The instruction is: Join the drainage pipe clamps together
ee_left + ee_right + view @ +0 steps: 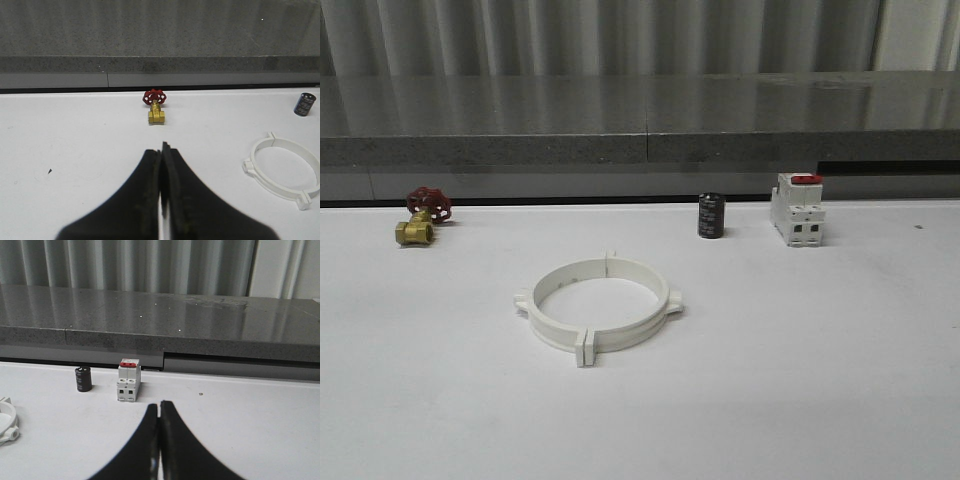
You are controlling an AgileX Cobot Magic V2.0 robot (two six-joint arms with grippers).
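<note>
Lying joined: white plastic drainage pipe clamps (597, 305) | flat ring | tabbed ends

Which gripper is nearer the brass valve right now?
Left. The left gripper, shut, faces the valve straight ahead across bare table. The right gripper, shut, faces the switch, over on the table's far side from the valve.

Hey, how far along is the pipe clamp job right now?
It looks done: the two white plastic half-ring drainage clamps sit on the white table closed into one full ring, end tabs meeting at the front and back. Whether they are truly latched cannot be told. Nothing is in hand: the left end effector and right end effector are both shut, holding nothing, away from the ring. Nothing obvious remains.
</note>
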